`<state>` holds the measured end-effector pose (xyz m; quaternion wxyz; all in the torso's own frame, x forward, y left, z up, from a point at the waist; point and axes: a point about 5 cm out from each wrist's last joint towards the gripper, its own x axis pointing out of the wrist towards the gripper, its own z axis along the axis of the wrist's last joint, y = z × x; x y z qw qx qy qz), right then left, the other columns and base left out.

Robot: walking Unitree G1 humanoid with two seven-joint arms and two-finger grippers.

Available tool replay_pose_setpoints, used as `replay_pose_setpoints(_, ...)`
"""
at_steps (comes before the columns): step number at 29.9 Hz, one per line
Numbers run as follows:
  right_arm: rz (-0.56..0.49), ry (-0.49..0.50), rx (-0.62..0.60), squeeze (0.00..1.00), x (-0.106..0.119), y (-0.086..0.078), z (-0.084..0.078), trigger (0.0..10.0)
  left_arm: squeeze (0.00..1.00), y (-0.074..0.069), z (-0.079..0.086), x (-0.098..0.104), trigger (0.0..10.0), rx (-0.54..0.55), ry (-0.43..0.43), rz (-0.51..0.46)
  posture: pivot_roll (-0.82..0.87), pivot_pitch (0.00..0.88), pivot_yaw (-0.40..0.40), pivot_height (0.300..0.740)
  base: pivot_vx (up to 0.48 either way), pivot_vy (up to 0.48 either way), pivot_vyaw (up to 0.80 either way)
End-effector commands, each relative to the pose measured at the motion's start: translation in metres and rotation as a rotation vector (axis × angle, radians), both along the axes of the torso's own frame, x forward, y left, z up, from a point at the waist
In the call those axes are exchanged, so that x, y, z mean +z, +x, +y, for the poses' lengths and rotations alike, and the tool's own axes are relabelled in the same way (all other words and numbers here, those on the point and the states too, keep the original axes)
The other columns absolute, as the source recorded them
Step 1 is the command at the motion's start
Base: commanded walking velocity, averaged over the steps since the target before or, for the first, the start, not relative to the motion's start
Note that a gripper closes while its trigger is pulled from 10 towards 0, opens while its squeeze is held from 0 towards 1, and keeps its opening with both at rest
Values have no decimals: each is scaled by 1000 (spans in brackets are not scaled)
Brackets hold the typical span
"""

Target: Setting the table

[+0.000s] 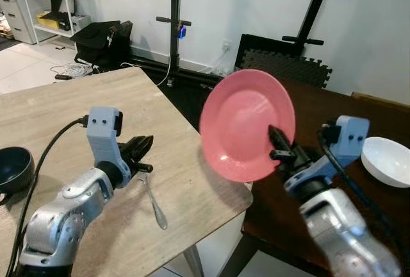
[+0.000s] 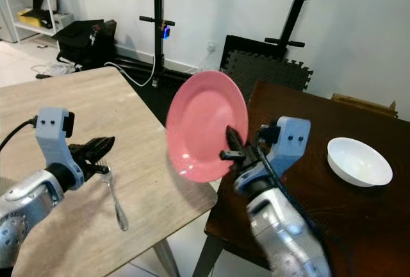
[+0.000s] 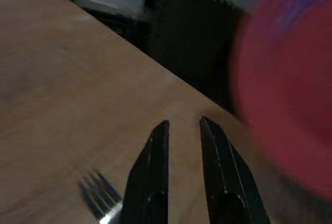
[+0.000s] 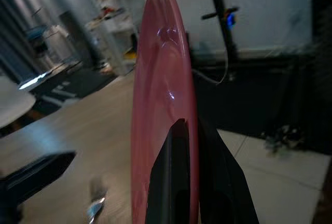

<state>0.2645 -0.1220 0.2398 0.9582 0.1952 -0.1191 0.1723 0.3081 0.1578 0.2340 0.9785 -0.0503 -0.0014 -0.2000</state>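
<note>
While the right gripper (image 1: 280,147) holds the pink plate (image 1: 246,123) up in the air, almost on its edge, above the gap between the light wooden table (image 1: 77,110) and the dark brown table (image 1: 333,117), its two black fingers are closed on the rim of the plate, one on each face. The plate looks stiff and smooth, probably plastic or glazed ceramic, so I judge it rather light but slippery, and a hold at one point of the rim lets it swing or slide if the wrist turns quickly. A deeper hold, with the fingers further over the rim, would be safer. The left gripper (image 1: 139,151) hovers just above the light table with its fingers a little apart and nothing between them; the metal fork (image 1: 154,200) lies flat just beside it. A dark mug (image 1: 14,168) stands at the left edge of this table, and a white bowl (image 1: 386,160) rests on the dark table.
</note>
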Motion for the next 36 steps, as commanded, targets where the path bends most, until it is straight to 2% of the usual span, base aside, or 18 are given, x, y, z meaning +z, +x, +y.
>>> replay_pose_setpoints(1,-36,2,-6,0,3,-8,-2,10000,0,-5,4,-6,10000,14,39,37,77,103,1,740,0,0,0)
replay_pose_setpoints(3,-63,-36,-25,0,4,-12,-4,10000,0,-8,6,-6,10000,-2,42,41,73,100,6,740,0,0,0)
replay_pose_setpoints(5,-91,-93,-57,0,3,-20,-6,10000,0,-18,9,-3,10000,-70,32,41,69,96,11,740,0,0,0)
replay_pose_setpoints(8,-57,-47,-101,0,-2,-23,-10,10000,0,-30,11,-3,10000,-158,45,39,66,94,18,740,0,0,0)
replay_pose_setpoints(9,-57,-47,-101,0,-2,-23,-10,10000,0,-30,11,-3,10000,-158,45,39,66,94,18,740,0,0,0)
replay_pose_setpoints(12,-46,66,-90,0,-3,-23,-11,10000,0,-40,15,-6,10000,-251,82,41,67,91,21,740,0,0,0)
replay_pose_setpoints(16,-69,52,-123,0,1,-19,-14,10000,0,-36,20,-4,10000,-227,83,40,69,85,24,740,0,0,0)
replay_pose_setpoints(20,-93,17,-148,0,3,-17,-17,10000,0,-41,17,-8,10000,-275,157,31,69,80,23,740,0,0,0)
replay_pose_setpoints(24,-101,9,-157,0,4,-16,-17,10000,0,-45,19,-5,10000,-300,160,12,70,77,23,740,0,0,0)
replay_pose_setpoints(30,-96,1,-152,0,2,-15,-16,10000,0,-43,21,-6,10000,-280,158,9,74,71,23,740,0,0,0)
replay_pose_setpoints(34,-97,-49,-181,0,0,-12,-16,10000,0,-32,21,-10,10000,-155,147,-6,79,65,26,740,0,0,0)
replay_pose_setpoints(35,-96,-65,-195,0,-2,-10,-16,10000,0,-25,23,-11,10000,-79,120,-13,79,65,26,740,0,0,0)
replay_pose_setpoints(36,-96,-65,-195,0,-2,-10,-16,10000,0,-25,23,-11,10000,-79,120,-13,79,65,26,740,0,0,0)
